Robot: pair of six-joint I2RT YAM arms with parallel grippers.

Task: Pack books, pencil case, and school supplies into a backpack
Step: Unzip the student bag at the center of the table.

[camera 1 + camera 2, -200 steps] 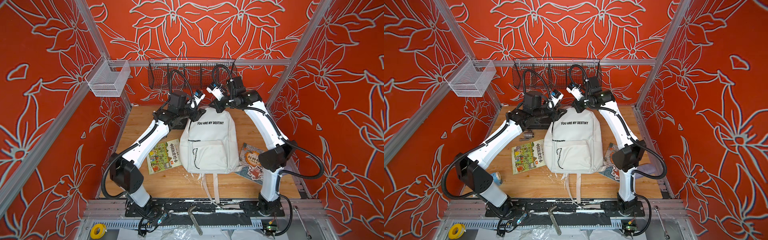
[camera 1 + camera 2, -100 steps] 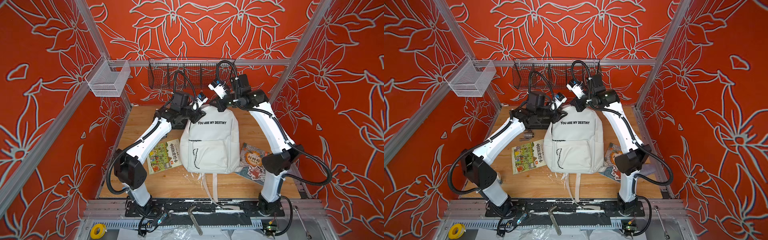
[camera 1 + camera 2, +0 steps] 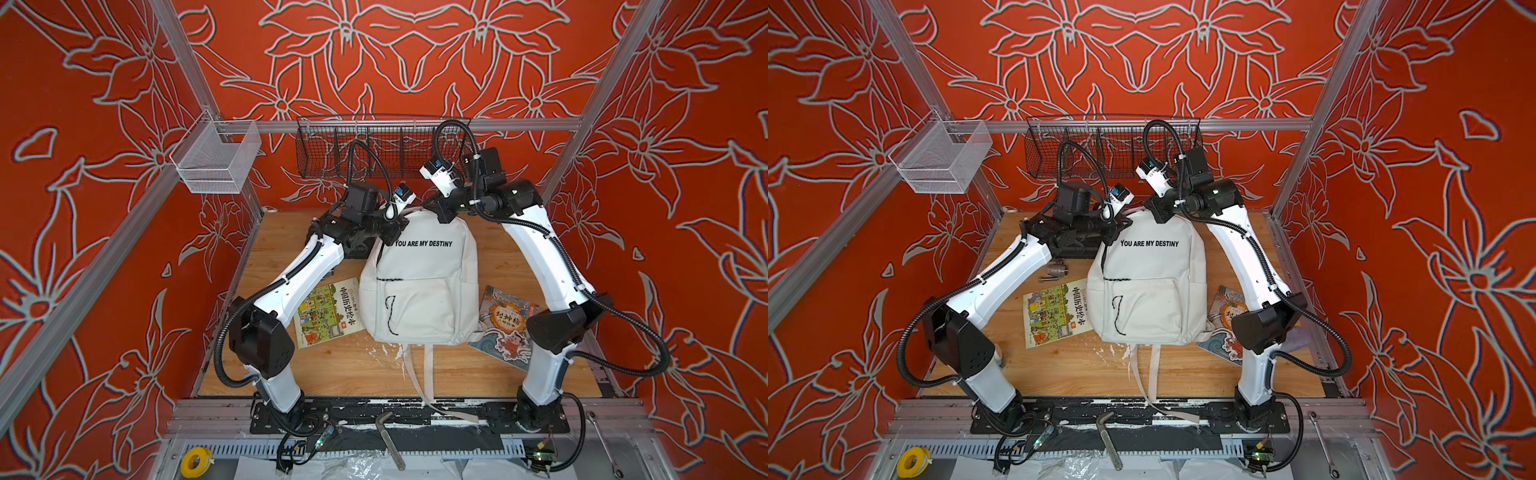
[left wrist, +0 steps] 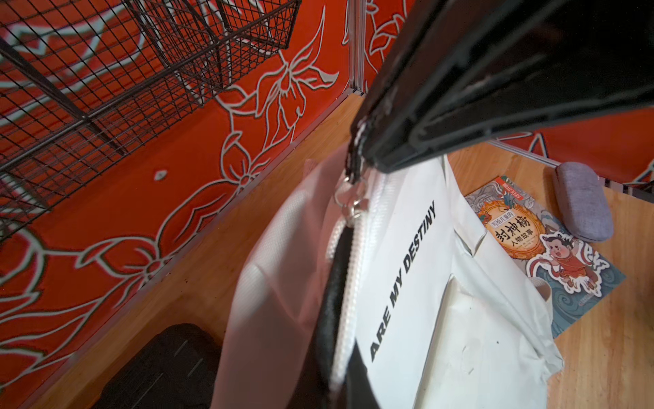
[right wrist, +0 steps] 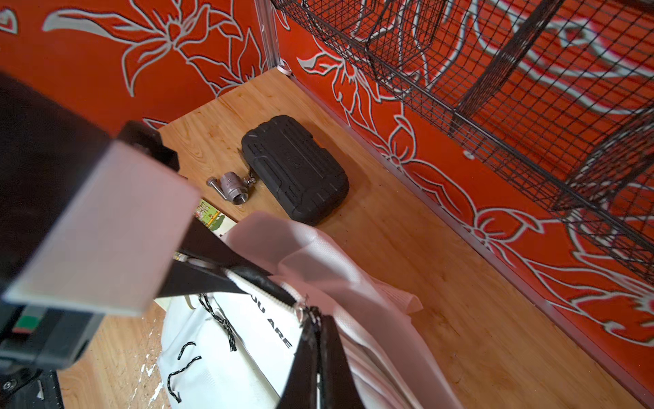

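Evidently limp and light, the white fabric backpack (image 3: pixel 419 291) lies mid-frame on the wooden counter (image 3: pixel 478 374). Left hand (image 4: pixel 355 166) and right hand (image 5: pixel 226 272) are both clamped tight on its zippered top edge. Better to hold stitched seams or pulls, since loose cloth would likely sag.

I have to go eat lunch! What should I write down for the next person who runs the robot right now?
Left gripper: shut, pinching the backpack at its top zip.
Right gripper: shut on the same top edge.
Green-and-yellow book lies at the backpack's left-arm side, blue book at its right-arm side, pencil case just past the blue book.
Sharpener: not clearly in view.
Done: nothing packed; zip looks partly open.
To do: open it wide, load everything.
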